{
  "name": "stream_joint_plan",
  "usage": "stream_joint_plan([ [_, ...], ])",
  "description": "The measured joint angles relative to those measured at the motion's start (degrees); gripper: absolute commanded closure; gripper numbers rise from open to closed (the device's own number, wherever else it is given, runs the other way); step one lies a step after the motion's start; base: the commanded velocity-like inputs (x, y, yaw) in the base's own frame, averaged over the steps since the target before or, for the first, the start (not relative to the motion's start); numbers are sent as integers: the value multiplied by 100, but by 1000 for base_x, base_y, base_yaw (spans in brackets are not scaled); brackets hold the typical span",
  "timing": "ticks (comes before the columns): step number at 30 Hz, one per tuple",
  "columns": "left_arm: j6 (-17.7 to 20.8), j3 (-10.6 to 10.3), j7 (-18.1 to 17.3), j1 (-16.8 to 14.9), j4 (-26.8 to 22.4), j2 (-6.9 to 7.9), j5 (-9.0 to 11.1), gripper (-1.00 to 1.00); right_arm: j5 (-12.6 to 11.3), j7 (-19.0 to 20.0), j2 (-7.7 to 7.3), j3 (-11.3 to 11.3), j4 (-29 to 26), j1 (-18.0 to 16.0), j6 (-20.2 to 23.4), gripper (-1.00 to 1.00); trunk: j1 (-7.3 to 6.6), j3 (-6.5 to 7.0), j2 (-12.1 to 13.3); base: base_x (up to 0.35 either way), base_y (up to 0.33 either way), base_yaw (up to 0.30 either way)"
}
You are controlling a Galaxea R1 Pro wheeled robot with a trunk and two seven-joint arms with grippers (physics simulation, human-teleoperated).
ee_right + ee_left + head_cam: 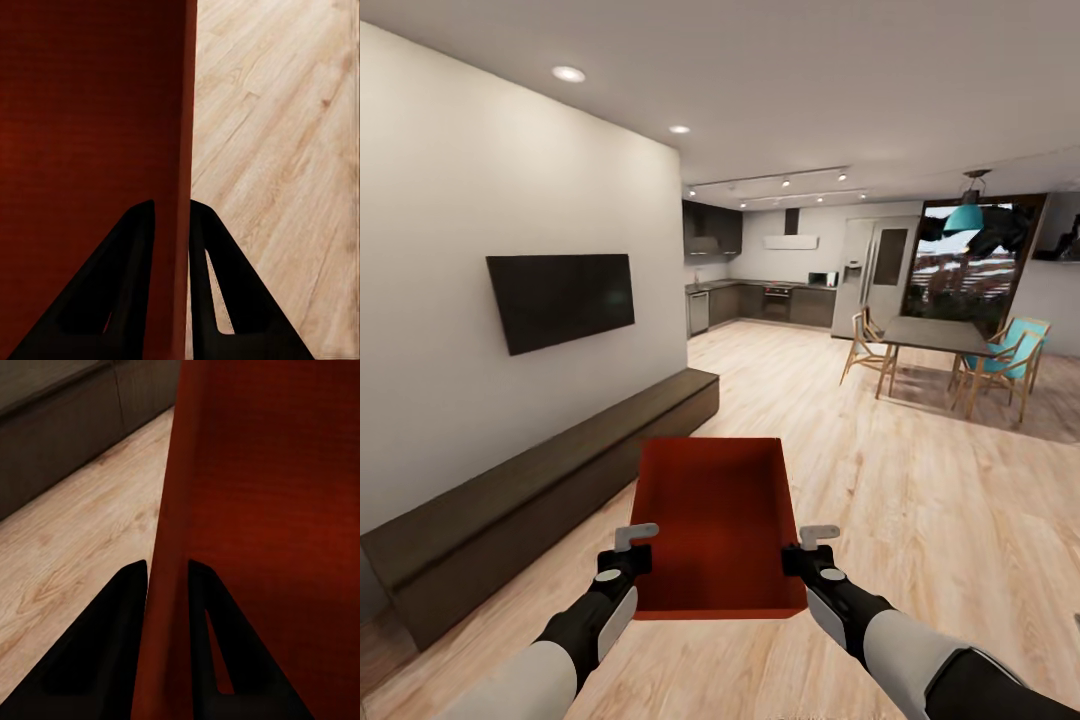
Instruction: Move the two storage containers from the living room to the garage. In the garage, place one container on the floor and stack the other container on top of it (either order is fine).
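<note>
An orange-red storage container (718, 525) hangs in the air in front of me, held level above the light wood-plank floor of the living room. My left gripper (643, 558) is shut on its left wall, and my right gripper (792, 557) is shut on its right wall. In the left wrist view the thin red wall (169, 585) runs between the two dark fingers (112, 637). The right wrist view gives the same picture: the red wall (178, 225) is pinched between the black fingers (124, 285). The container looks empty.
A long dark low cabinet (530, 490) runs along the left wall under a wall-mounted TV (560, 298). Ahead at the right stand a dining table (935, 335) and chairs (1015, 365). A kitchen (770, 300) lies at the far end. Wood floor (920, 520) stretches ahead.
</note>
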Motion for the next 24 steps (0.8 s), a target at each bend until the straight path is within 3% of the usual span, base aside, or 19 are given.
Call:
stream_joint_plan([
  [24,0,6,0,0,0,-5,-17,100,11,9,-5,-14,-1,0,0,100,0,0,0,0,0,-290],
])
